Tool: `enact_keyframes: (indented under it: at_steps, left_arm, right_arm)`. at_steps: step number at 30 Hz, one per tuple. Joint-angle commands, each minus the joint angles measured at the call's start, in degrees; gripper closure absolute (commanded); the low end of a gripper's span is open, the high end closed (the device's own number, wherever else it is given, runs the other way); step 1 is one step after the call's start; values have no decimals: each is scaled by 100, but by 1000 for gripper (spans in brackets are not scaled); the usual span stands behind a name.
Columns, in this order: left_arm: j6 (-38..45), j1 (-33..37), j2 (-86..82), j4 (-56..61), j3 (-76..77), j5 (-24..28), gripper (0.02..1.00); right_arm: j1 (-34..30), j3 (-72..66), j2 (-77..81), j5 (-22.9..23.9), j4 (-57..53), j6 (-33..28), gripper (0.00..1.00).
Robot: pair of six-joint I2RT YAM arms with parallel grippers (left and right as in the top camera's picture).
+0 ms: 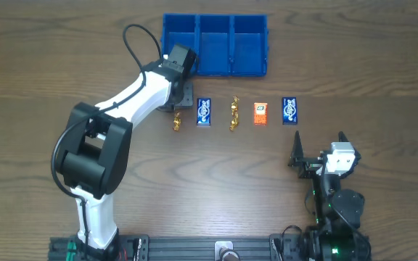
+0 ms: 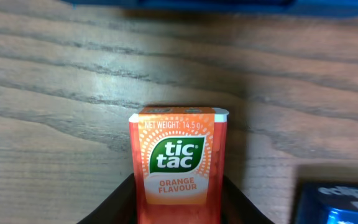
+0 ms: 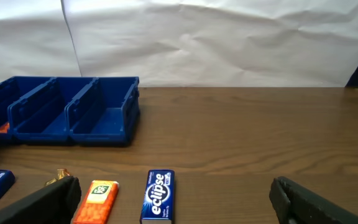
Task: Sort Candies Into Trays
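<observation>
Left gripper (image 2: 179, 210): clamped on orange mint box (image 2: 179, 158), held upright
Blue tray (image 2: 185, 4): just ahead of left gripper
Right gripper (image 3: 178, 204): fingers spread, holding nothing; blue pack (image 3: 158, 196) lies ahead of it

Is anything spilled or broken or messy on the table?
No, nothing stands out. The candies lie in a tidy row in front of the blue tray, none spilled or torn. The left gripper holds an orange box straight between its fingers.
</observation>
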Motion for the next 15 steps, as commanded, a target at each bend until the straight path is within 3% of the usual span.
enact_keyframes:
  at_steps: [1, 8, 15]
  left_arm:
    - [-9, 22, -101, -365, 540, 17, 741]
    - [46, -22, -1189, -573, 1071, -332, 748]
    - [433, 103, -774, -1001, 2776, -697, 750]
  right_arm:
    - [-24, -13, -42, 28, -31, -85, 3]
    - [-24, -13, -42, 31, -31, -85, 3]
    - [-24, -13, -42, 28, -31, -85, 3]
